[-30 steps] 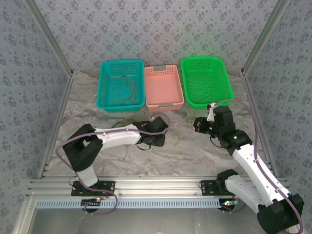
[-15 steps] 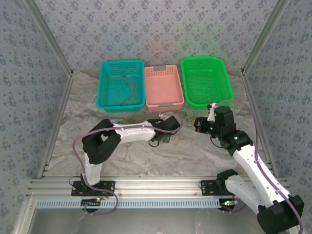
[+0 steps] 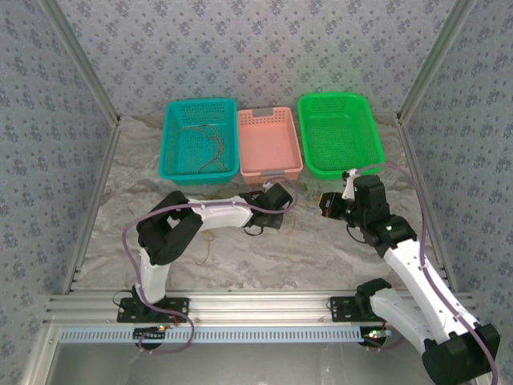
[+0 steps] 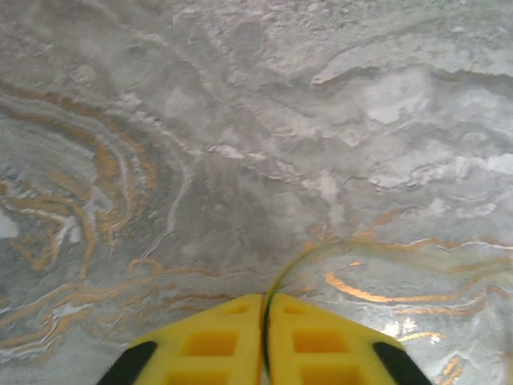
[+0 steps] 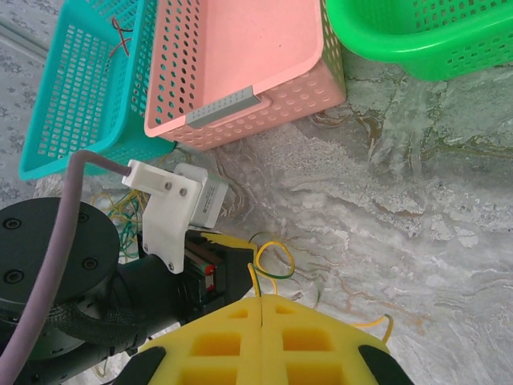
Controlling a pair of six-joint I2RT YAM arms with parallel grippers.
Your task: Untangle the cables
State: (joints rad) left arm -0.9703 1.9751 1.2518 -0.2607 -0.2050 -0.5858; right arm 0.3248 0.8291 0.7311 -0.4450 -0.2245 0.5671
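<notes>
A thin yellow-green cable [image 4: 298,261] runs out from between the yellow fingers of my left gripper [image 4: 264,298], which is shut on it just above the marble table. In the right wrist view the same kind of cable loops [image 5: 273,244] up from my right gripper [image 5: 261,300], also shut on it. Seen from above, the left gripper [image 3: 276,218] and the right gripper [image 3: 325,207] sit close together in front of the pink basket. More yellow and green cables [image 5: 119,210] lie tangled behind the left gripper's body [image 5: 192,269]. Dark and red cables [image 3: 210,148] lie in the teal basket.
Three baskets stand in a row at the back: teal [image 3: 172,136], pink [image 3: 264,112] and green [image 3: 341,98]. Metal frame posts and patterned walls close in both sides. The left arm stretches low across the table's middle.
The left gripper has swung right towards the right gripper and closed on the cable. The right arm has stayed put.
</notes>
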